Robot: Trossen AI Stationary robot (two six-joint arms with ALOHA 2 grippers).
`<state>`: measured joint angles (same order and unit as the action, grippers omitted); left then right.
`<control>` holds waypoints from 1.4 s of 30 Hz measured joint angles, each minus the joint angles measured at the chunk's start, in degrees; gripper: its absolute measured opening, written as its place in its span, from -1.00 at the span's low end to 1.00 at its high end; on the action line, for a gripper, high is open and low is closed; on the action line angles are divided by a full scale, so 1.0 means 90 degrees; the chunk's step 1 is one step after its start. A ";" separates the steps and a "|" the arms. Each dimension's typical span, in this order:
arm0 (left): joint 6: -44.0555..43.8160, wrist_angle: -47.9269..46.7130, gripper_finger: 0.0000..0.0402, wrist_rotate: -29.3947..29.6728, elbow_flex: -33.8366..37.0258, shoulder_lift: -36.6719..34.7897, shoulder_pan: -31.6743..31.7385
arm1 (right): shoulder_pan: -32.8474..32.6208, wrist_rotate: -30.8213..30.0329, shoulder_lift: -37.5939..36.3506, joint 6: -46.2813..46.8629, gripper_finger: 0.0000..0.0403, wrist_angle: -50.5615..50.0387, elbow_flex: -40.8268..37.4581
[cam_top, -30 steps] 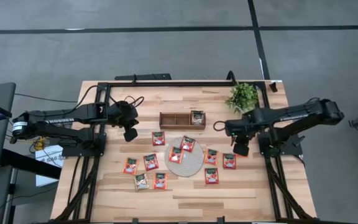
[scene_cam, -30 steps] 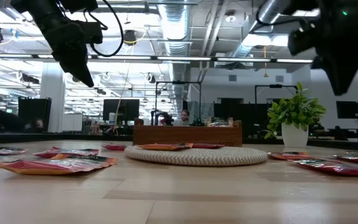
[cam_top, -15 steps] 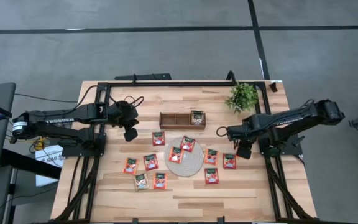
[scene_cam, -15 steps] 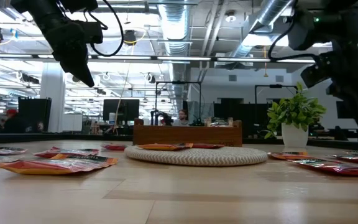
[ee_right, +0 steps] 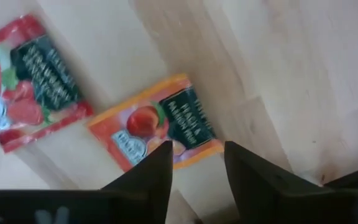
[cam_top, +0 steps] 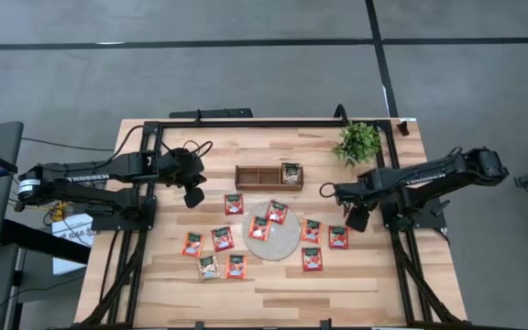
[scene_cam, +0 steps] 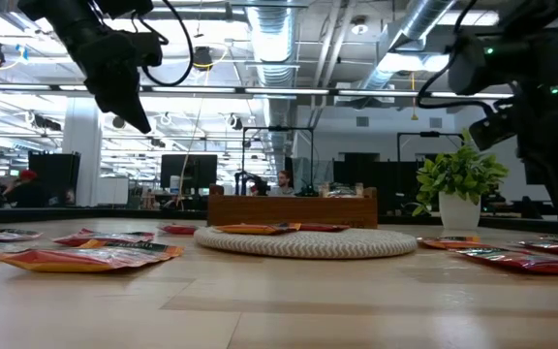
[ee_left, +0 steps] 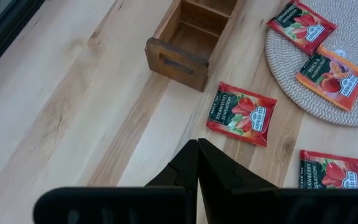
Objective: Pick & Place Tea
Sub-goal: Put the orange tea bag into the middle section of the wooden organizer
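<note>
Setting: open-plan robotics lab or office | Evidence: exposed ceiling ducts [scene_cam: 277, 39] and strip lights overhead; rows of desks with monitors [scene_cam: 184, 173] behind the table; a seated person [scene_cam: 285, 182] far back; grey concrete floor [cam_top: 246, 78]; wooden table [cam_top: 273, 298] framed by black rails, with a potted plant [cam_top: 358, 142].
</note>
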<state>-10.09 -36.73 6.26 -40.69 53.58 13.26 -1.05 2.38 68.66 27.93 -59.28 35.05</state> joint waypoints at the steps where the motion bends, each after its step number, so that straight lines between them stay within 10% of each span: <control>1: -0.0002 0.0018 -1.00 0.0000 0.0000 0.0000 0.0000 | 0.0050 0.0007 0.0000 -0.0002 -0.35 0.0000 0.0000; 17: 0.0000 0.0092 -1.00 0.0000 0.0000 0.0000 0.0000 | 0.0383 0.0250 0.0054 0.0264 -0.25 0.0079 0.0002; 31: 0.0005 0.0122 -1.00 0.0000 0.0000 -0.0002 -0.0002 | 0.0389 0.0532 0.1881 0.0256 -0.26 0.0685 0.0061; 42: 0.0017 0.0126 -1.00 0.0000 0.0000 -0.0002 -0.0002 | 0.0449 0.0600 0.1465 0.0485 -0.72 0.0822 -0.0002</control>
<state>-9.93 -35.60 6.26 -40.69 53.56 13.23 3.00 7.78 81.85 32.30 -51.88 35.03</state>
